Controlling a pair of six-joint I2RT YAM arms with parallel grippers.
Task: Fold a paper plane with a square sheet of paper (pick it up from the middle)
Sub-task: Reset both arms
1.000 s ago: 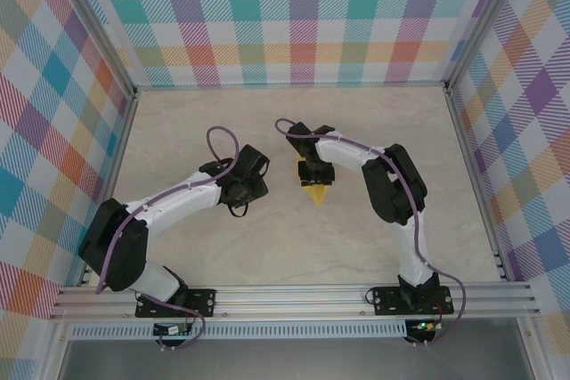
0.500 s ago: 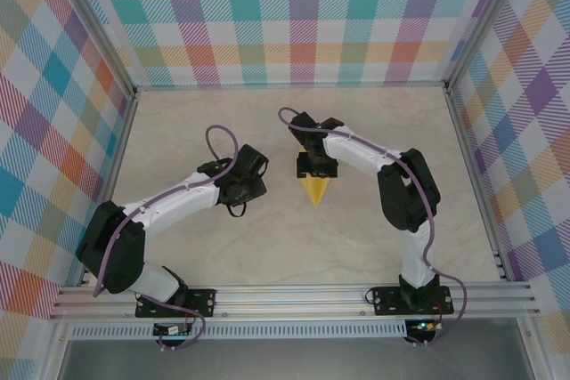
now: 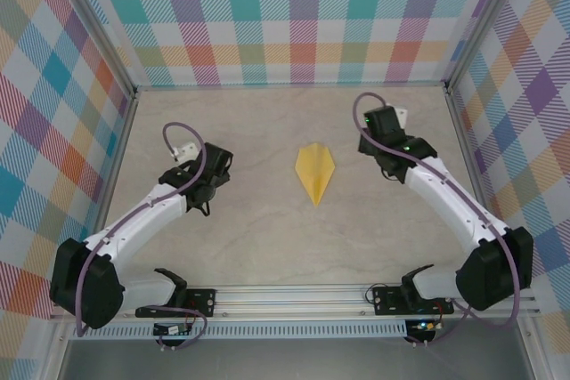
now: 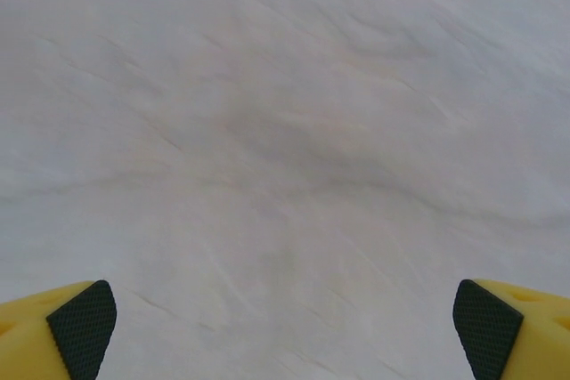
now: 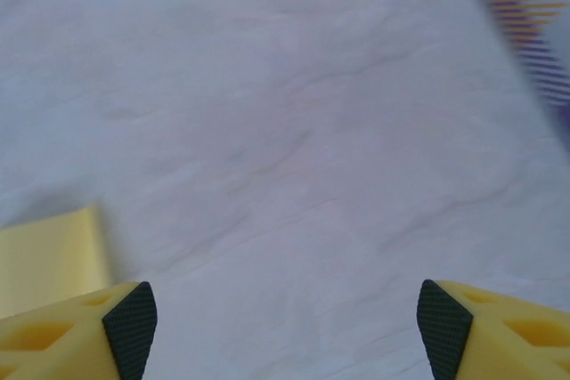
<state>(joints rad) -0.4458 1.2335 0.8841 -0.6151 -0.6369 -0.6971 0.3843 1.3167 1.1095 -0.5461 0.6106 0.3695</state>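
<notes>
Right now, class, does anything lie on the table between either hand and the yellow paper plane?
Nothing visible does. The paper plane lies flat mid-table, with bare table between it and the left hand on one side and the right hand on the other. Both hands are open and hold nothing.

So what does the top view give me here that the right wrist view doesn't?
Top view: the whole plane, a pointed dart lying flat mid-table with its tip toward the bases, and the left arm and right arm off to either side, neither touching it.
Right wrist: the right gripper close up, jaws open, bare table between the pads, and one corner of the plane at the left edge.
Both: the yellow plane, the marbled table and the plaid wall.
</notes>
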